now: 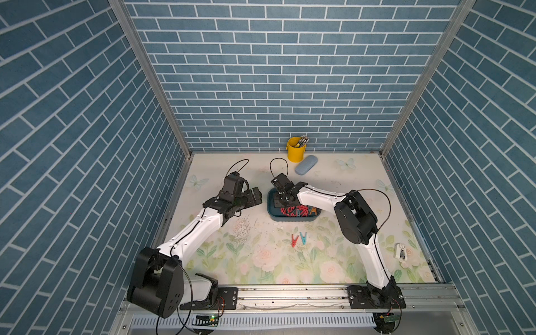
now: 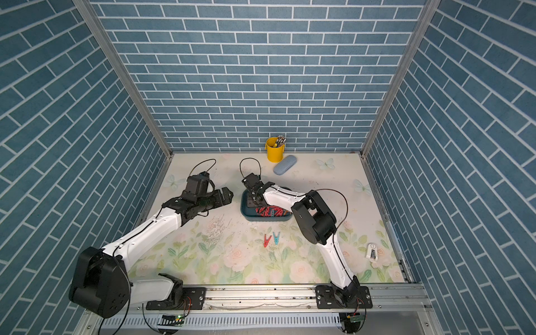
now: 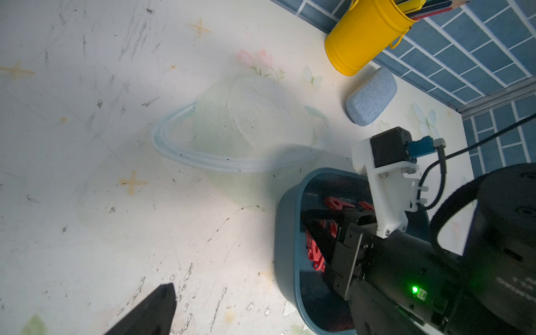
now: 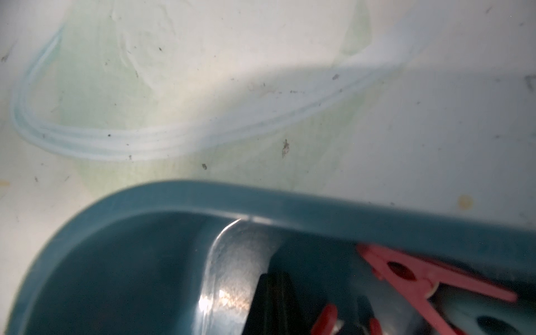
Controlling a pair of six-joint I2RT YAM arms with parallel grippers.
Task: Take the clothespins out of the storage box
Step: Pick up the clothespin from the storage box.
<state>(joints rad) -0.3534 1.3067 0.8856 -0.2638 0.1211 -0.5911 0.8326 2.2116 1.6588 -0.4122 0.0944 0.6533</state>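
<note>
The dark teal storage box (image 1: 290, 219) (image 2: 261, 219) sits mid-table, with a heap of mostly red clothespins (image 1: 295, 211) (image 2: 271, 211) at its right end. My right gripper (image 1: 282, 200) (image 2: 255, 200) reaches down into the box's left end, jaws shut. In the right wrist view its dark fingertips (image 4: 272, 301) stand together just beside a red clip (image 4: 327, 319), and I cannot tell whether they pinch it. A red clip (image 1: 294, 240) and a teal clip (image 1: 303, 237) lie on the table in front of the box. Left of the box hovers my left gripper (image 1: 258, 197), open and empty.
A yellow bucket (image 1: 295, 150) with pens stands at the back wall, a light blue case (image 1: 306, 168) beside it. A small white object (image 1: 401, 251) lies near the right edge. A scuffed patch (image 1: 243, 229) marks the mat under the left forearm.
</note>
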